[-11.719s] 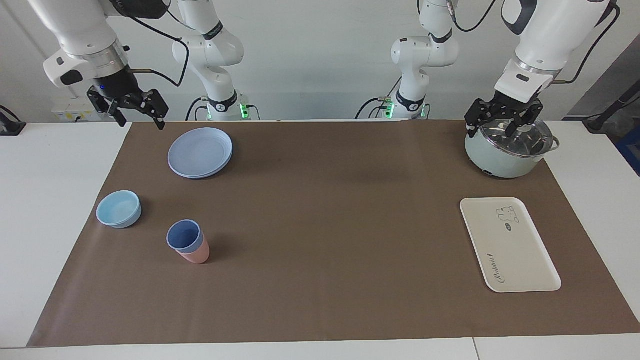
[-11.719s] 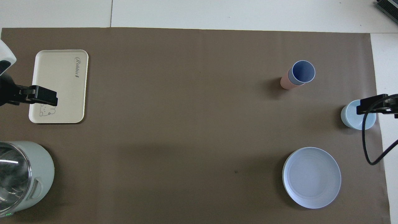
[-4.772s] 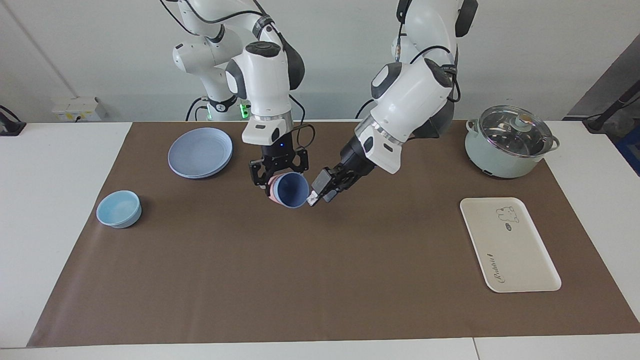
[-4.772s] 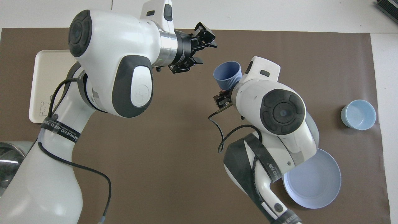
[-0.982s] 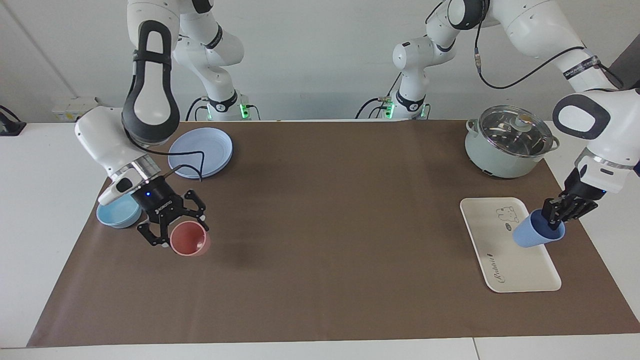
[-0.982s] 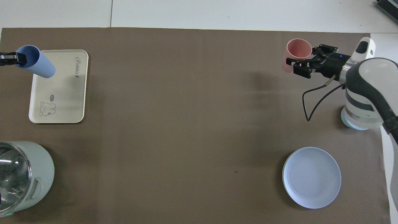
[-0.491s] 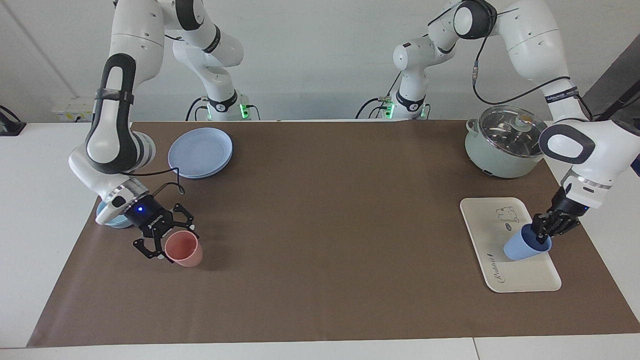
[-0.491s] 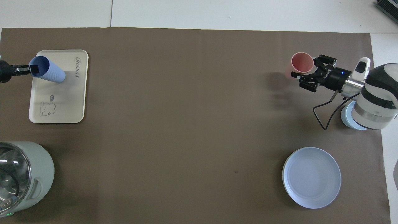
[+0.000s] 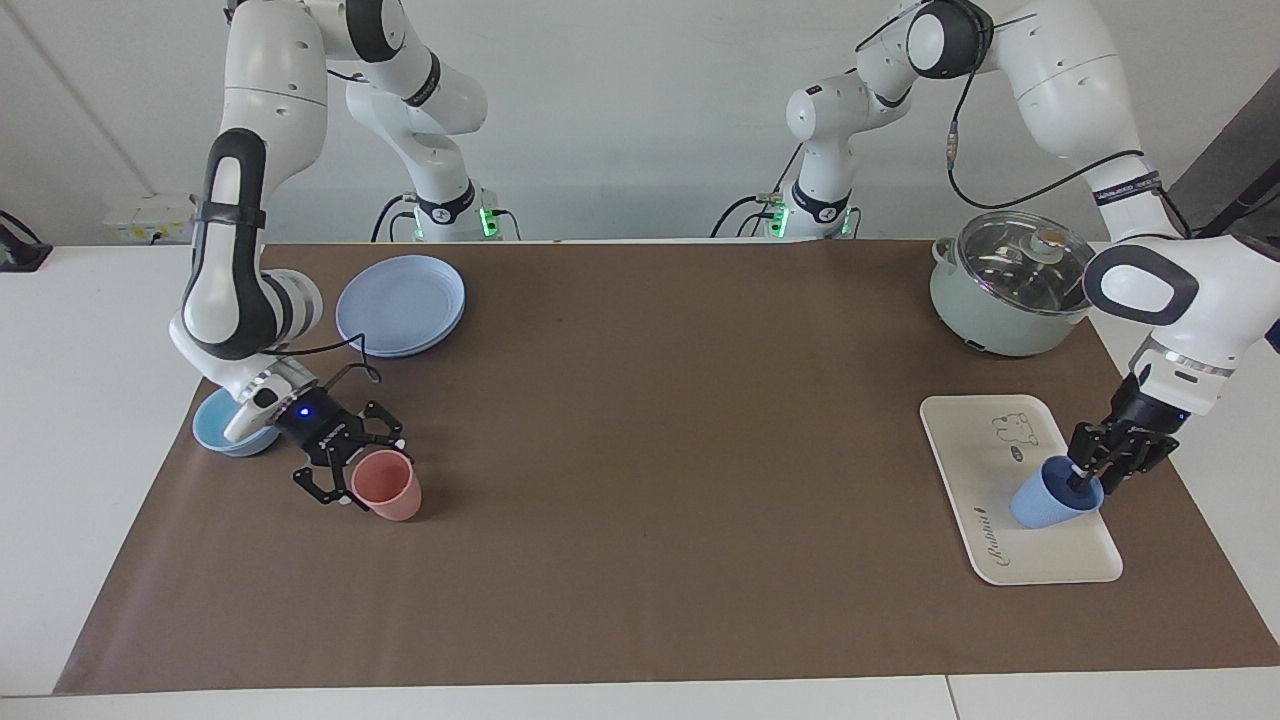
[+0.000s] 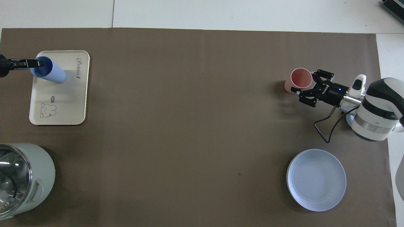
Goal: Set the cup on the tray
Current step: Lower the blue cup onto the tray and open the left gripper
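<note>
The periwinkle-blue cup [image 9: 1043, 501] [image 10: 50, 72] stands on the cream tray [image 9: 1000, 450] [image 10: 63, 101], at the tray's end farther from the robots. My left gripper [image 9: 1095, 478] [image 10: 39, 63] is at the cup's rim, open, with one finger inside the rim and one outside. At the right arm's end of the table, my right gripper [image 9: 358, 473] [image 10: 310, 84] has its fingers around the sides of a salmon-pink tumbler [image 9: 392, 488] [image 10: 296, 80] that rests on the brown mat.
A light-blue bowl [image 9: 222, 428] sits beside the pink tumbler, partly covered by the right arm. A round blue plate [image 9: 400, 305] [image 10: 316, 179] lies nearer to the robots. A mint pot with a glass lid [image 9: 1015, 285] [image 10: 22, 178] stands nearer to the robots than the tray.
The left gripper lowered the blue cup onto the tray and its fingers spread apart. The right gripper brought the pink tumbler down to the mat.
</note>
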Robot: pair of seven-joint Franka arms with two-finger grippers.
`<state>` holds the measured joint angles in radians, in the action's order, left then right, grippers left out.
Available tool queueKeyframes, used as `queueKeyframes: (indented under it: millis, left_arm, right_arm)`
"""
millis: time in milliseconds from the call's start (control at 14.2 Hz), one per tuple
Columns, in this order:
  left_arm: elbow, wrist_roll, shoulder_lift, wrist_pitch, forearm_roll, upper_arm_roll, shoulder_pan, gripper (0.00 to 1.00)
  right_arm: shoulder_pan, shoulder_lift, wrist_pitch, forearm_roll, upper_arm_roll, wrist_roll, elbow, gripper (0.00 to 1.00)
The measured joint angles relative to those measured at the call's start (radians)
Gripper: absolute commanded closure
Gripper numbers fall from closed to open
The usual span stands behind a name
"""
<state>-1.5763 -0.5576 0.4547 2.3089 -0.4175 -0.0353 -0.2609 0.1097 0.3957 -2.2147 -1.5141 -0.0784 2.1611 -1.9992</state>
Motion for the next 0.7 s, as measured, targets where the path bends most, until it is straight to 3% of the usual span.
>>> queueKeyframes:
  millis: [70,421,702]
  left_arm:
    - [0.036,0.030,-0.005,-0.059,0.037,-0.001,0.015,0.19]
    - [0.210,0.261,-0.047,-0.390,0.276,-0.004,0.130,0.19]
    - [0.254,0.402,-0.114,-0.571,0.400,-0.005,0.257,0.19]
  right_arm:
    - [0.001,-0.004,0.001,-0.001,0.000,0.002,-0.005,0.01]
    - [0.010,-0.018,0.001,-0.005,0.000,-0.003,-0.015,0.00]
    - [-0.001,-0.074,-0.009,-0.007,0.003,-0.136,-0.015,0.00]
